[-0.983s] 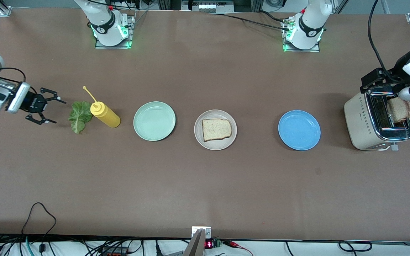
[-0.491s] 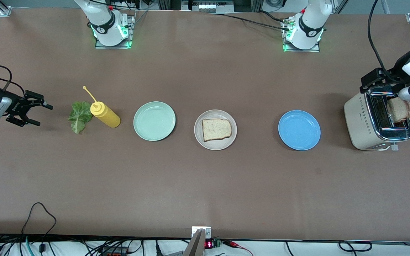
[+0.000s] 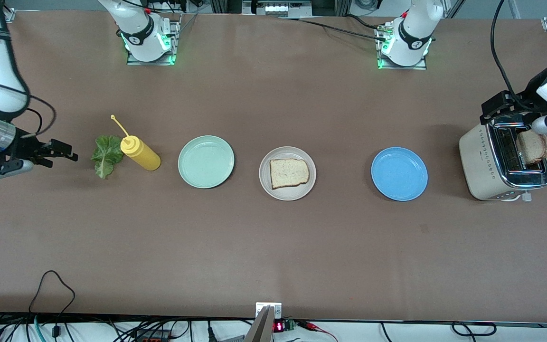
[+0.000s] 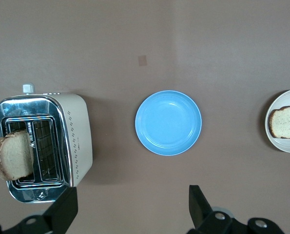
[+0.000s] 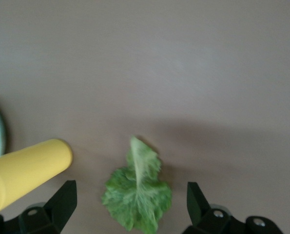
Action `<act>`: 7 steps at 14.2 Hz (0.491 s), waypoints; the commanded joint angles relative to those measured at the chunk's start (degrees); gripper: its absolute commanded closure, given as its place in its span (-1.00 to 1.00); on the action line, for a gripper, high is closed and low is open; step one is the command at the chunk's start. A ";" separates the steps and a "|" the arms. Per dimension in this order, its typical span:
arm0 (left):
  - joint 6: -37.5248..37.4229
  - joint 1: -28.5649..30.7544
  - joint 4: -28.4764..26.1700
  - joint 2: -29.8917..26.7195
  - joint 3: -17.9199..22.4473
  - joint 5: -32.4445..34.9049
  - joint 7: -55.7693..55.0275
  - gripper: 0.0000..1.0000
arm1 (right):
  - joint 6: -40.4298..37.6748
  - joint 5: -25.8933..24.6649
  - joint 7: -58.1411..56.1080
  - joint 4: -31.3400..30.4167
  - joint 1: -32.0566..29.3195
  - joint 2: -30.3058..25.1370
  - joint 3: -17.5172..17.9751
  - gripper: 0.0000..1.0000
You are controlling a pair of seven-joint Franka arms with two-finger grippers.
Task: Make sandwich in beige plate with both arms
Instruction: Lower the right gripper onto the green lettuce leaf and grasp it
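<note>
Three plates sit in a row mid-table, well apart: mint plate (image 3: pixel 206 161), beige plate (image 3: pixel 287 173) with one bread slice (image 3: pixel 289 172) on it, blue plate (image 3: pixel 399 174). Wide bare brown table (image 3: pixel 273 247) lies nearer the camera. Right gripper (image 3: pixel 60 152), fingers open, hangs low beside the lettuce (image 3: pixel 106 155) and yellow bottle (image 3: pixel 140 152). Left gripper (image 4: pixel 130 214), open, hovers by the toaster (image 3: pixel 501 161) that holds a second slice (image 3: pixel 532 146).
</note>
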 commanded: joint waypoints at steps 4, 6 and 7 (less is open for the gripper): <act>0.52 0.10 -1.13 -0.89 -0.18 0.10 0.38 -1.00 | 1.64 -11.82 26.90 -1.25 0.73 2.85 3.54 -1.00; 0.60 0.02 -1.13 -0.89 -0.18 0.10 0.38 -1.00 | 4.35 -12.00 28.14 -2.74 0.82 4.44 3.54 -1.00; 0.60 -0.07 -1.13 -0.89 -0.18 0.10 0.38 -1.00 | 5.93 -12.18 28.67 -3.10 1.08 5.57 3.54 -1.00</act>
